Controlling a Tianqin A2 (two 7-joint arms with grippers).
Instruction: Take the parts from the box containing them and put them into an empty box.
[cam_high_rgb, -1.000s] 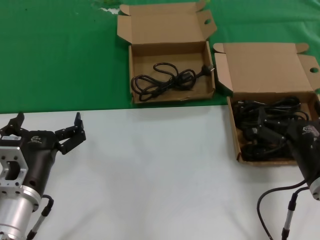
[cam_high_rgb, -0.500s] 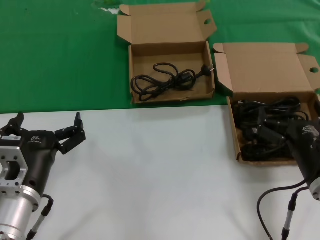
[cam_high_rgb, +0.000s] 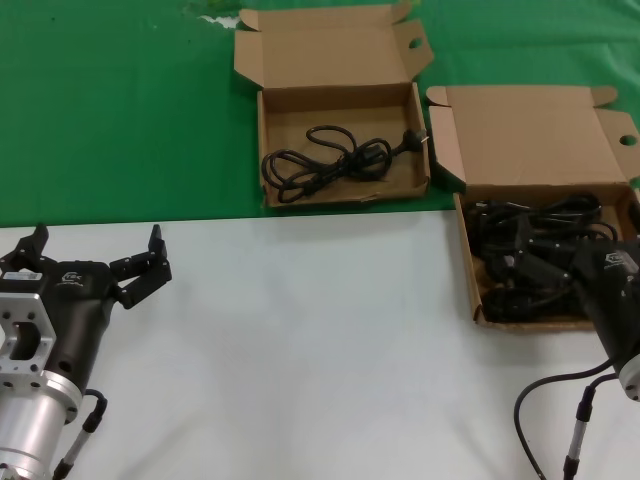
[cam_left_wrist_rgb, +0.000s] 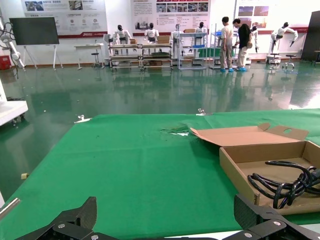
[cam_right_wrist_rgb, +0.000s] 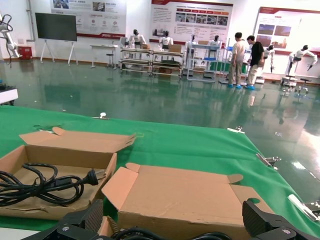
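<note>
The wider cardboard box (cam_high_rgb: 530, 140) stands at the right with a heap of black power cords (cam_high_rgb: 545, 222) in its tray. My right gripper (cam_high_rgb: 520, 255) is open, low over that heap, jaws wide apart; in the right wrist view (cam_right_wrist_rgb: 175, 220) the cords (cam_right_wrist_rgb: 135, 234) lie between the fingers in front of the lid (cam_right_wrist_rgb: 185, 195). The squarer box (cam_high_rgb: 262, 150) at the back centre holds one looped cord (cam_high_rgb: 330, 160). My left gripper (cam_high_rgb: 97, 240) is open and empty over the white table at the front left.
The squarer box sits on a green mat (cam_high_rgb: 120, 120) that covers the back of the table; the front is white table top (cam_high_rgb: 300, 340). The squarer box (cam_left_wrist_rgb: 235, 167) and its cord (cam_left_wrist_rgb: 282, 182) show in the left wrist view.
</note>
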